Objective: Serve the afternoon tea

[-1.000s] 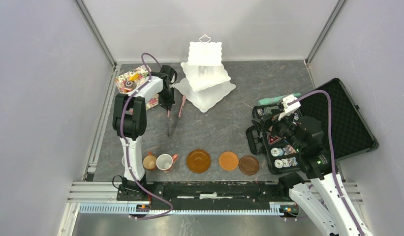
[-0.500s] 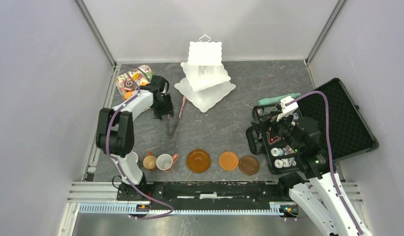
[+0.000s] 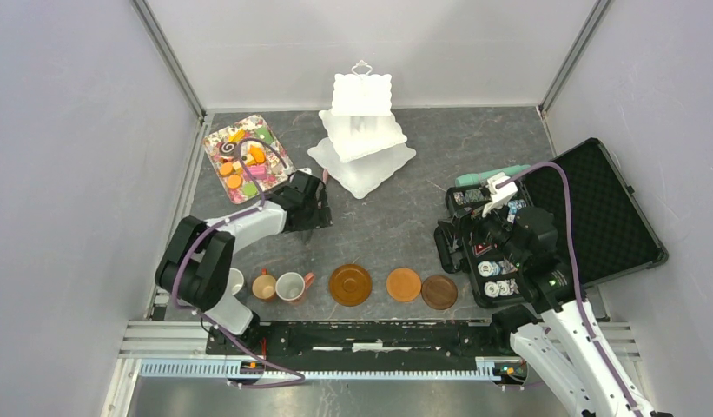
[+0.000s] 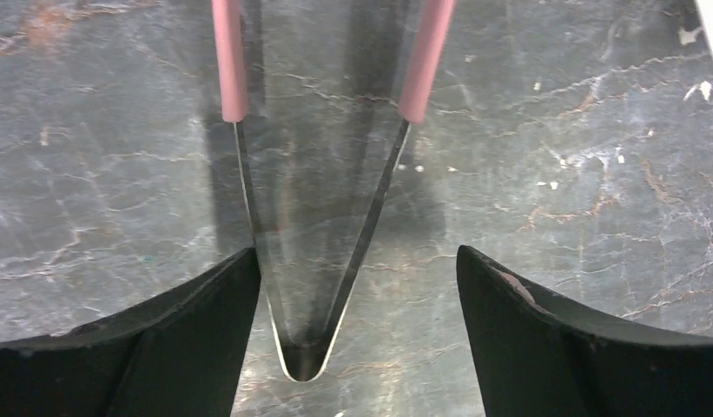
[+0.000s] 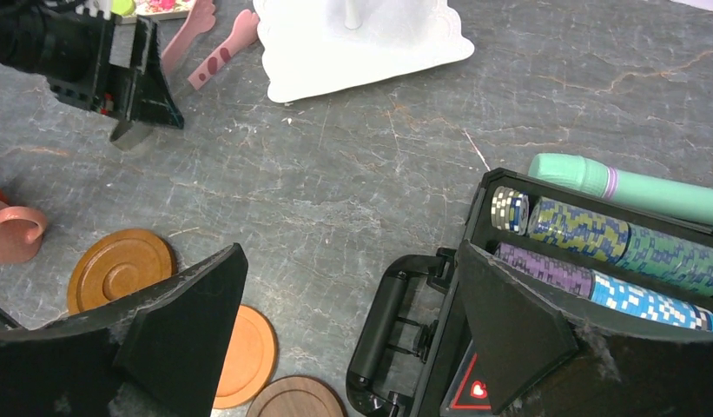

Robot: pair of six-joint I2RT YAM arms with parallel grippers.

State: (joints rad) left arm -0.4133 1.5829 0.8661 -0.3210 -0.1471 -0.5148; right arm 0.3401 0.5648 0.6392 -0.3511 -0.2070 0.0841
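Note:
My left gripper stands open, low over the table, with metal tongs lying flat between its fingers, untouched; their pink sleeves point away. The toy cakes sit on the floral tray at the back left. Behind the middle of the table rises the white three-tier stand. Mugs and three saucers line the near edge. My right gripper is open and empty over the case handle.
An open black case of poker chips fills the right side, with a mint tube behind it. The floral tray lies against the left wall. The stand's base is just beyond the tongs' pink tips.
My left gripper has gone from shut to open and drawn back from beside the tray towards the near side, over the tongs' hinge end. The tray is uncovered. The right arm barely shifted.

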